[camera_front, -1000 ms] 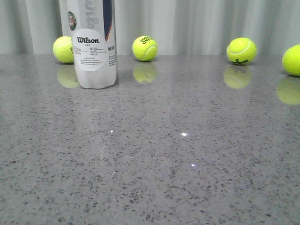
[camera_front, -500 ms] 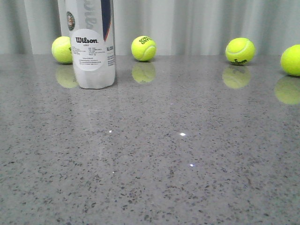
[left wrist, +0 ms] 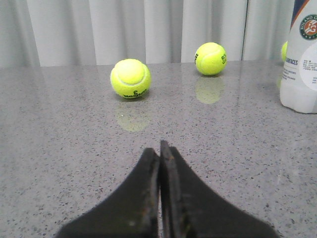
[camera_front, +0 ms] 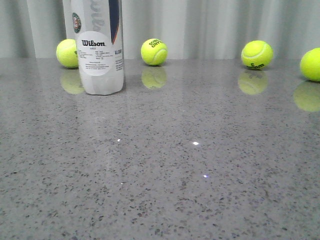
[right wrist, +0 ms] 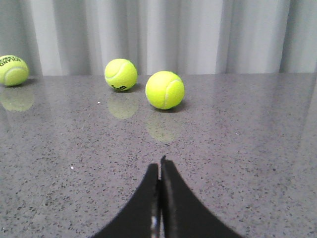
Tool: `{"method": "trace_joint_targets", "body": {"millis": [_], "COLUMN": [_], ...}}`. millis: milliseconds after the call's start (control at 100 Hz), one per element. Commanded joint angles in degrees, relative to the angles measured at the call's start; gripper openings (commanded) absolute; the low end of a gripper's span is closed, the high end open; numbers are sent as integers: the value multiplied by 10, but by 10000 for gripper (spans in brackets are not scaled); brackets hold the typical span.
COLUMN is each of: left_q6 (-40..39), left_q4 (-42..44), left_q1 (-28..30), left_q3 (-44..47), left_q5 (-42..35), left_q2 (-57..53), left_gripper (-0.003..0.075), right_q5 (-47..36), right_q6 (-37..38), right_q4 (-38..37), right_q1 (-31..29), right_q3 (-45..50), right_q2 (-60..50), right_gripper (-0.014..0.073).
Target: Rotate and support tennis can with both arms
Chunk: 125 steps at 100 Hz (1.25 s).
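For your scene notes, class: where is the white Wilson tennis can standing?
In the front view the white Wilson tennis can stands upright, far left on the grey table, partly hiding a yellow ball.

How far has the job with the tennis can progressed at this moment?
The white Wilson tennis can stands upright on the grey speckled table, with neither gripper on it. The left gripper and right gripper are shut, holding nothing. This fits a can awaiting rotation or one already set back upright.

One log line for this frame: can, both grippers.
Wilson tennis can: upright on table, free | left gripper: fingers shut, empty | right gripper: fingers shut, empty | tennis balls along the back
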Motion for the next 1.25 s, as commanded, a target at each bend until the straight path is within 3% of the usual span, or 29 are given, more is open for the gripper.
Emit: {"method": "trace_joint_targets", "body": {"millis": [0, 210, 1240], "left_q6": [-7, -7, -7], "left_q4": [-6, -6, -6], "left_q1": [-1, -1, -1], "left_q3": [25, 25, 25], "left_q5": [-49, -49, -49], "left_q2": [-20, -20, -20], "left_gripper": [-18, -18, -18], "right_q5": [-37, -37, -37], "right_q6": [-25, -3, -3], "right_q4": [15, -23, -23], "right_q1": [-2, -2, -2], "right_q3": [2, 2, 2], "right_q2": [-10, -10, -10], "right_gripper": [-61, -61, -61]}}
